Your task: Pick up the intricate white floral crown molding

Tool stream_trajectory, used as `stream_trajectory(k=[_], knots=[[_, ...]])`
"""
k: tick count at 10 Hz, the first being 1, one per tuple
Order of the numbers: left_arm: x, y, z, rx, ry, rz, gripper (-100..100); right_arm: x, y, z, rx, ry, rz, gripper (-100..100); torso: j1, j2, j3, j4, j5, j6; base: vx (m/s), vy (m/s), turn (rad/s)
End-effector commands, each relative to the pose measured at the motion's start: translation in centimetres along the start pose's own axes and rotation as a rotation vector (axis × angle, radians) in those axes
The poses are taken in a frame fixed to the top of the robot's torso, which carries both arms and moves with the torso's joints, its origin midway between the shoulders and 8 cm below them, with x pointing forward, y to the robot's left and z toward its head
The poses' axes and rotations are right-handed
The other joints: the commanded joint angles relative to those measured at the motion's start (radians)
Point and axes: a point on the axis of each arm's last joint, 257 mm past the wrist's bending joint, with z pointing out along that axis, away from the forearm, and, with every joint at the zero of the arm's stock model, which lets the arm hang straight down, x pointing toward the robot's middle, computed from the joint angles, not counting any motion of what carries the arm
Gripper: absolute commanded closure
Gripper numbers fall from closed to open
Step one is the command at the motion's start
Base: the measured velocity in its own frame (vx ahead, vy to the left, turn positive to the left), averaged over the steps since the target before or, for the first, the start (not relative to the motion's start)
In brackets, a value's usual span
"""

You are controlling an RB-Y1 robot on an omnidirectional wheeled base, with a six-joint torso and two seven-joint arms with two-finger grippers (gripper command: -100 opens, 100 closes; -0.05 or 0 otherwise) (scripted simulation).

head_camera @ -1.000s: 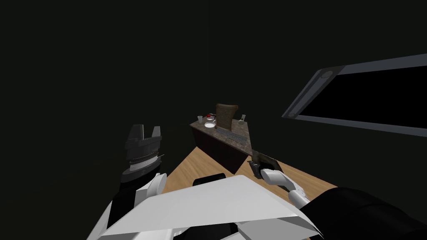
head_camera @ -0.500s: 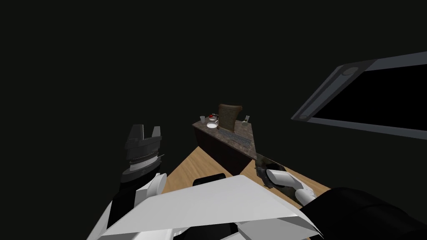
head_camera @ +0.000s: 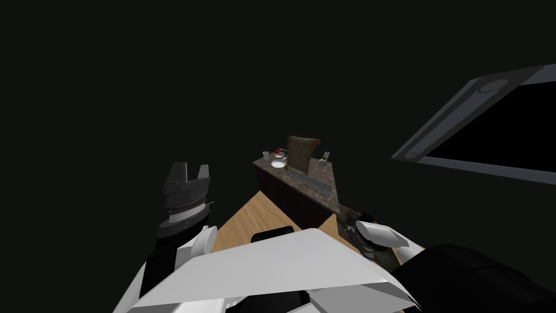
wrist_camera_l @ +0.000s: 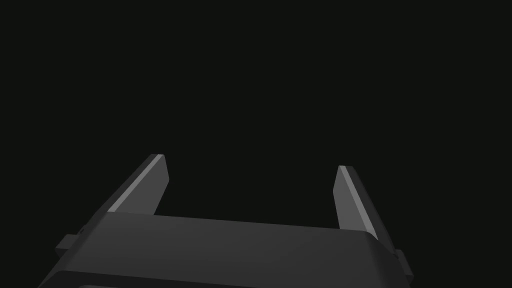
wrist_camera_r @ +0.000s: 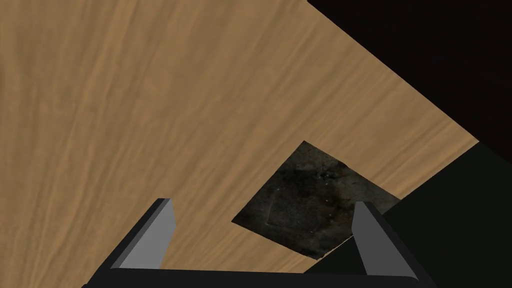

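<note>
Both my grippers are spread and hold nothing in a dim room.
My right gripper (wrist_camera_r: 265,202), at 2 o'clock, hangs over wood floor (wrist_camera_r: 125,100) and a dark mottled patch (wrist_camera_r: 310,200). My left gripper (head_camera: 188,169) points up at 10 o'clock. I cannot tell the crown molding among the small things on the tabletop (head_camera: 304,187) at 12 o'clock.

Tan wood-grain floor (wrist_camera_r: 150,100), mottled dark patch (wrist_camera_r: 310,210)
</note>
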Motion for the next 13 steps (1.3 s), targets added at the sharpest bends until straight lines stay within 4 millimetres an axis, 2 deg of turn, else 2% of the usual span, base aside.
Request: stream_trajectory(k=[1,2,3,4,5,7,8,10,11,12,13], knots=[[0.0,0.0,0.0,0.0,0.0,0.0,0,-1.2,-1.3,-0.1,0.061,-0.003,0.027,-100,0.0,0.0,0.0,0.0,0.0,0.0,0.043,-0.016,0.11],[0.0,0.0,0.0,0.0,0.0,0.0,0,-1.6,-2.7,0.0,0.103,-0.005,0.04,-100,0.0,0.0,0.0,0.0,0.0,0.001,0.02,-0.011,-0.008],[0.0,0.0,0.0,0.0,0.0,0.0,0,-1.7,-2.9,0.1,0.107,-0.006,0.044,-100,0.0,0.001,0.0,0.0,0.0,0.001,0.004,-0.001,-0.02],[0.0,0.0,0.0,0.0,0.0,0.0,0,-3.7,-3.5,-1.1,0.151,-0.013,0.079,-100,0.0,0.002,0.001,0.0,0.0,0.001,0.029,-0.005,0.194],[0.0,0.0,0.0,0.0,0.0,0.0,0,-4.0,-4.9,-1.1,0.193,-0.014,0.097,-100,0.0,0.001,0.0,0.0,0.0,0.0,0.04,-0.02,0.129],[0.0,0.0,0.0,0.0,0.0,0.0,0,-4.3,-5.6,-1.1,0.21,-0.016,0.107,-100,0.0,0.001,0.0,0.0,0.0,0.001,0.019,-0.006,-0.02],[0.0,0.0,0.0,0.0,0.0,0.0,0,-6.1,-6.2,-2.5,0.253,-0.02,0.147,-100,0.001,0.002,0.001,0.0,0.0,0.001,0.037,-0.005,0.231],[0.0,0.0,0.0,0.0,0.0,0.0,0,-6.6,-8.0,-2.6,0.302,-0.023,0.174,-100,-0.001,0.0,0.0,0.0,-0.001,0.001,0.037,-0.018,0.039],[0.0,0.0,0.0,0.0,0.0,0.0,0,-8.4,-8.4,-4.1,0.333,-0.027,0.223,-100,0.0,0.0,0.0,0.0,0.0,0.001,0.05,-0.015,0.163],[0.0,0.0,0.0,0.0,0.0,0.0,0,-8.6,-9.8,-4.3,0.372,-0.028,0.245,-100,0.0,-0.001,0.0,0.0,0.0,0.0,0.052,-0.019,0.124],[0.0,0.0,0.0,0.0,0.0,0.0,0,-8.5,-10.0,-4.4,0.382,-0.025,0.246,-100,0.0,-0.001,-0.001,0.0,-0.001,0.001,0.026,-0.008,0.0]])
